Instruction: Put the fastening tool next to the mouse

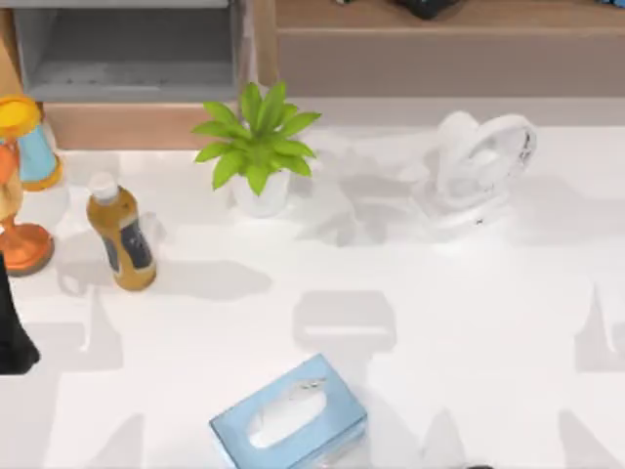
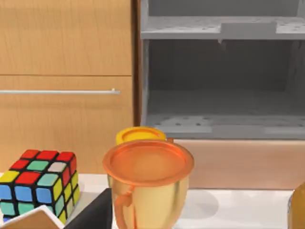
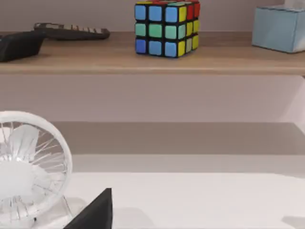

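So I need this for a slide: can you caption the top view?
White table from above: potted plant, white desk fan, amber bottle and pale blue tissue box.

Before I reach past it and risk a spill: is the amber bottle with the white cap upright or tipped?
Upright: the amber bottle stands on its base, white cap on top.

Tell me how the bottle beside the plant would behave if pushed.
The amber bottle stands upright, tall on a narrow base, so a high push would probably tip it. Its round body would likely roll once down. Its smooth sides may be slippery.
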Robot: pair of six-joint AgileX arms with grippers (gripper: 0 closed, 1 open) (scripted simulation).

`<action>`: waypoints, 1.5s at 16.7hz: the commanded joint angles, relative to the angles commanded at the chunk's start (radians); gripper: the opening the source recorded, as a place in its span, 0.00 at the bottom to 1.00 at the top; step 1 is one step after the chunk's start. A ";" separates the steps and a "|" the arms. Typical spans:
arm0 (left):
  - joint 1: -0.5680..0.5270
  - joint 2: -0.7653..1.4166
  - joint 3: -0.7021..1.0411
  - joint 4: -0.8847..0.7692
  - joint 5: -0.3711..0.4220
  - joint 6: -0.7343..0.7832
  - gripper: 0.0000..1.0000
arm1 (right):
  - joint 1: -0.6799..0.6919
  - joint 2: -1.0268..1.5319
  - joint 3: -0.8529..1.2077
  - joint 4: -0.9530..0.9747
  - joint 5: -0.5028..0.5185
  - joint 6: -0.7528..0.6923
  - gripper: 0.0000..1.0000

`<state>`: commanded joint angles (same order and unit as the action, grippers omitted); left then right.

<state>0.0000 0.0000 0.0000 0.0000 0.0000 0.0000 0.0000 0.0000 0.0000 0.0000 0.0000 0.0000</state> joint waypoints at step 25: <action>0.000 0.000 0.000 0.000 0.000 0.000 1.00 | -0.086 1.781 1.220 -0.913 0.007 0.121 1.00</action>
<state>0.0000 0.0000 0.0000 0.0000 0.0000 0.0000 -0.0857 1.7808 1.2200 -0.9126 0.0072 0.1208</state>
